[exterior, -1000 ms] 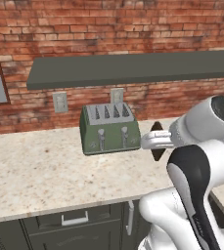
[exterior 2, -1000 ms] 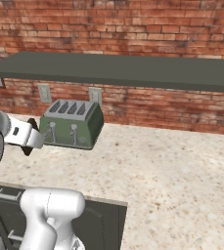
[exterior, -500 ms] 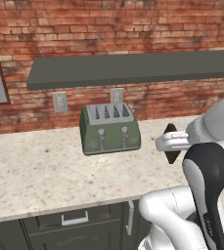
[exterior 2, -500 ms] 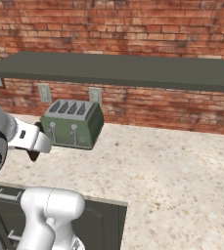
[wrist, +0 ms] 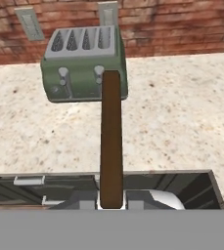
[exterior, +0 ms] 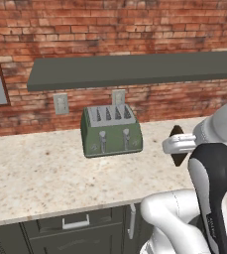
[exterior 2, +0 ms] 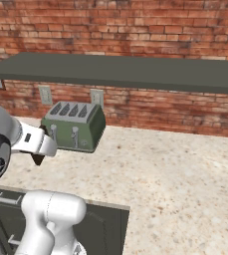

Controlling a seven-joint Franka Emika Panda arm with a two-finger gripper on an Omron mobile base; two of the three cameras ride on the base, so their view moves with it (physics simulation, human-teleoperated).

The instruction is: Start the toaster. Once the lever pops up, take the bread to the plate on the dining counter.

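- On your left, the toaster [exterior: 111,130] stands on the speckled counter [exterior: 40,173], close to the brick wall [exterior: 110,30], with two outlets [exterior: 61,103] behind it.
- To the right of the toaster, you see the gripper [wrist: 111,202] closed on the bread [wrist: 111,146], which it holds in the air above the counter's front edge.

The arm [exterior: 211,198] is built of thick, rounded, glossy white links. A black, glossy, rounded segment sits over the joint nearest the left base camera, with a small pale marking low on it. In the right base view, a black disc with a grey ring caps a joint, and the white wrist piece bears a small dark mark.
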